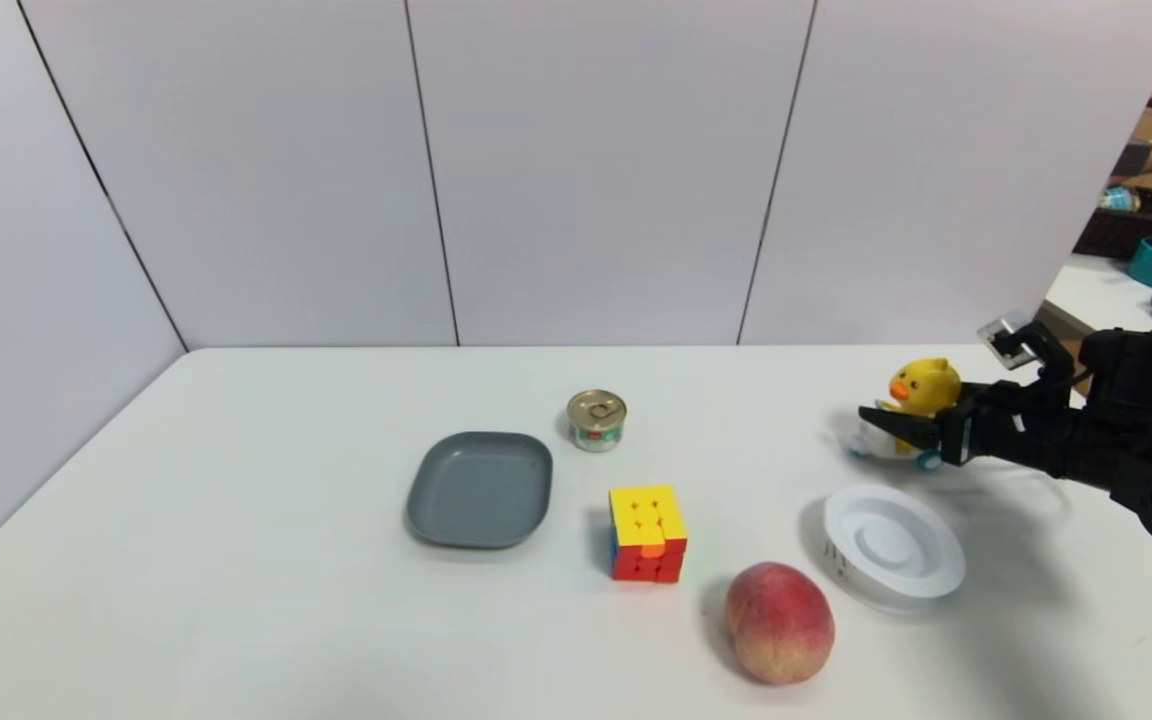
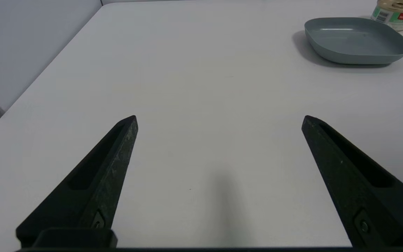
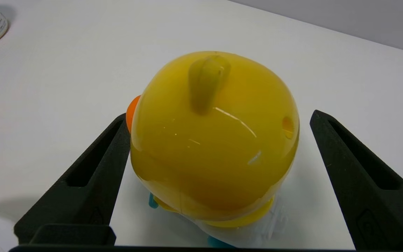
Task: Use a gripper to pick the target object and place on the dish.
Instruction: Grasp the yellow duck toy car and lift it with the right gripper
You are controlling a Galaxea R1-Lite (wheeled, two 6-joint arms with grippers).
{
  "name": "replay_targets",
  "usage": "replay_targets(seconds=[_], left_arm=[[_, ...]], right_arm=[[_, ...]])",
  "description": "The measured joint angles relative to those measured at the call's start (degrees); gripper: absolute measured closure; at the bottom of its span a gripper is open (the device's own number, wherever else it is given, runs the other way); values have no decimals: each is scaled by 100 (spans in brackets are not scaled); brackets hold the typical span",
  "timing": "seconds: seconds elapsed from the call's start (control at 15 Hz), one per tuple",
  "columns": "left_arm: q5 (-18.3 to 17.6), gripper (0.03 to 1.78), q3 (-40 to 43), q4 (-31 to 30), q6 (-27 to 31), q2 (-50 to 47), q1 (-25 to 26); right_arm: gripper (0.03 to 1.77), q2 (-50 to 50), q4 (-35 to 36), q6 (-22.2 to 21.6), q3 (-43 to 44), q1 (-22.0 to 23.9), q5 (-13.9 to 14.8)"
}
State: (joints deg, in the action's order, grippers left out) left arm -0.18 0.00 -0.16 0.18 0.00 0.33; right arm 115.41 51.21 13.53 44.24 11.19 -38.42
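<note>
We saw one glossy yellow duck (image 1: 926, 388) on its scooter (image 1: 878, 442), upright on the smooth white tabletop (image 1: 266, 560), between the spread fingers of our right hand (image 3: 219, 112), wide open at the tabletop's right. Nearby sat one round, ringed white container (image 1: 893, 542). Farther off we counted one fuzzy peach (image 1: 780, 624), one cube (image 1: 648, 533), one metal can (image 1: 596, 420) and one shallow grey dish (image 1: 481, 490). Our left hand (image 2: 219, 117) idled wide open over the left tabletop.
</note>
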Motion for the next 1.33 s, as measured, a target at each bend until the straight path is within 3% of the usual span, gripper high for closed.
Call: replay_targets(seconds=[0.53,0.73,1.0,1.2,1.33], left_arm=[[0,12,0,0,0,0,0],[2,12,0,0,0,0,-2],[0,12,0,0,0,0,-2],[-2,12,0,0,0,0,-2],[0,12,0,0,0,0,-2]], right_arm=[[9,129,-13,-129,123,-100,26],[9,155,-28,-224,199,-105,276],[9,173,-30,-207,223,-117,334],[9,201,-15,-207,212,-169,697],[9,217,-26,-223,190,-205,734]])
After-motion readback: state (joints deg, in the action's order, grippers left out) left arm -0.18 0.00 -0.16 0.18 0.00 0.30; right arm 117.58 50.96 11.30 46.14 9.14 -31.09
